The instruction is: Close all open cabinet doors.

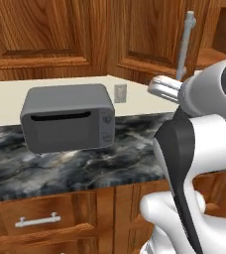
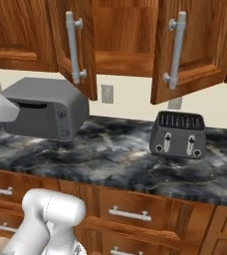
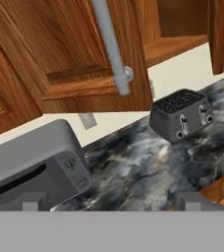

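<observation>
Two cabinet doors hang open above the desk. In the right base view the left door (image 2: 78,45) swings out at upper centre-left, its bar handle (image 2: 73,47) facing the camera, and the right door (image 2: 185,47) stands ajar at upper right with its own handle (image 2: 175,50); between them the cabinet shelf (image 2: 120,62) shows. In the hand view the left door fills the upper left, with its handle running down to a mount near the top centre.

The tool's finger tips (image 3: 31,203) rise at the bottom edge of the hand view, far apart near the left and right corners, so I judge the tool spread and pinching nothing. It sits below and short of the left door, not touching it.

Risks, as I judge them: the toaster oven (image 2: 43,114) stands on the marble desk (image 2: 115,159) just beneath the left door's lower edge, at the lower left of the hand view; a low approach could knock it. The arm's wrist and hand are bulky at the right of the left base view, close to the door edge and handle there, and could catch them while swinging. A push near the hinge side would move the door little, and a fast shove could make it bounce back open. The toaster (image 2: 177,134), at centre right, sits under the right door and is a like hazard for that one. The drawer fronts (image 2: 128,214) below are not part of the job.
</observation>
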